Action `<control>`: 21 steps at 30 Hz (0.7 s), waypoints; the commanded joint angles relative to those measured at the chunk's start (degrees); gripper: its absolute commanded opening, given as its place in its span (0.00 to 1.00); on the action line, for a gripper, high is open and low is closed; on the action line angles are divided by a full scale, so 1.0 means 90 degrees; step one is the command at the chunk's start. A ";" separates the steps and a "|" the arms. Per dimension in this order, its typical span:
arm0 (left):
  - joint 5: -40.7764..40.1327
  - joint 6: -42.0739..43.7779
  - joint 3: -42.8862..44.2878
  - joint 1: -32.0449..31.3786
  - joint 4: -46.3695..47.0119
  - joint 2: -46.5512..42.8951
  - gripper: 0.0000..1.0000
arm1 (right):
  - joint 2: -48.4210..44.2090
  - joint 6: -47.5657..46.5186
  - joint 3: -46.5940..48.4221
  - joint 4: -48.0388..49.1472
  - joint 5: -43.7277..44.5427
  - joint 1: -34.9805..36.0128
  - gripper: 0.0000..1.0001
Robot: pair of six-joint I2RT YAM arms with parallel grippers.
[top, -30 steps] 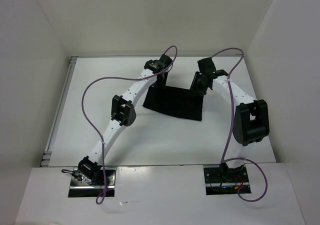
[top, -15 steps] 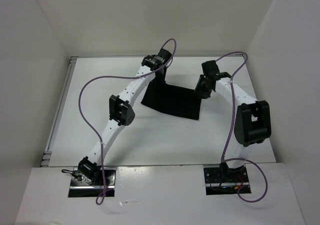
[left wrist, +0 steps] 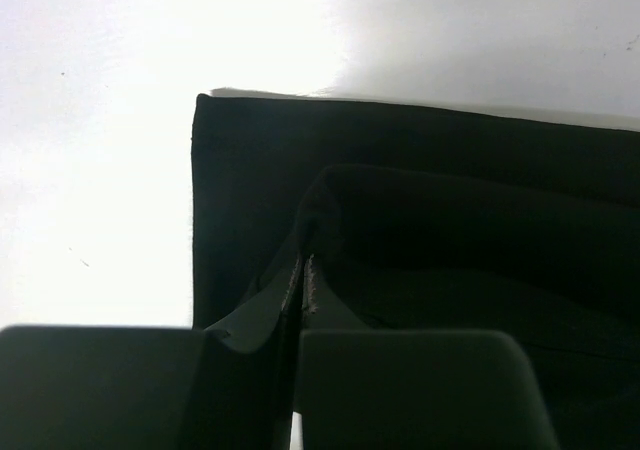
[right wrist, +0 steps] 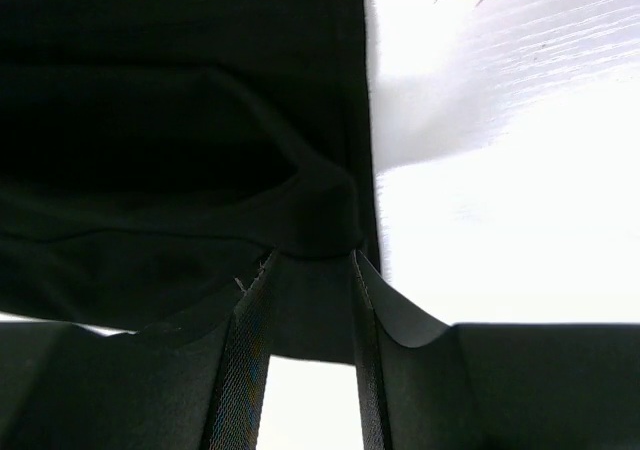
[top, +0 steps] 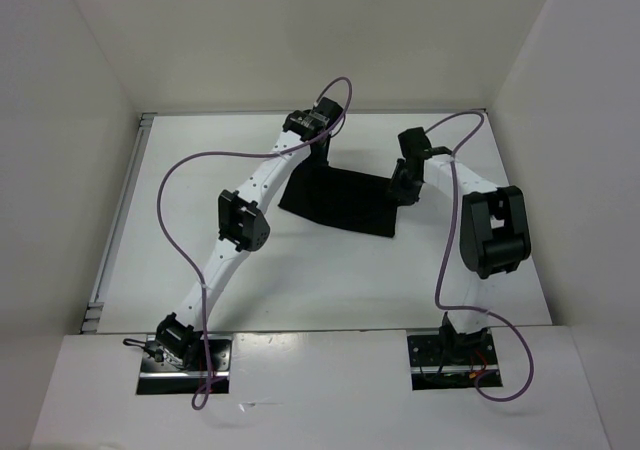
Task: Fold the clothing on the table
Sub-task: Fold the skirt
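clothing point(top: 338, 202) dragged left, right hand point(top: 399, 191) drawn nearer

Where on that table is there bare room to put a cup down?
The widest bare patch of table is the near middle, between the two arms, short of the clothing. Another lies left of the left arm, up to the metal edge. It is crowded at the clothing's far corners, where the left gripper pinches it and the right gripper is part open.

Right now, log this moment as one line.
left gripper: shut on clothing | right gripper: part open at clothing | clothing: far corners raised, rest on table
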 commanded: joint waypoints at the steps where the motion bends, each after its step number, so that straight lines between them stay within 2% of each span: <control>1: -0.0158 -0.0042 0.0144 -0.0017 -0.0105 -0.0095 0.00 | 0.0079 -0.0092 0.0204 0.0273 0.0285 -0.0099 0.39; 6: -0.0158 -0.0042 0.0144 -0.0017 -0.0173 0.0032 0.00 | 0.0499 -0.0161 0.0535 0.0390 0.0081 -0.0314 0.35; 21: -0.0285 -0.0159 0.0017 0.0227 -0.0232 0.0550 0.00 | 0.1711 -0.0161 0.1619 0.0449 0.0148 -0.0432 0.35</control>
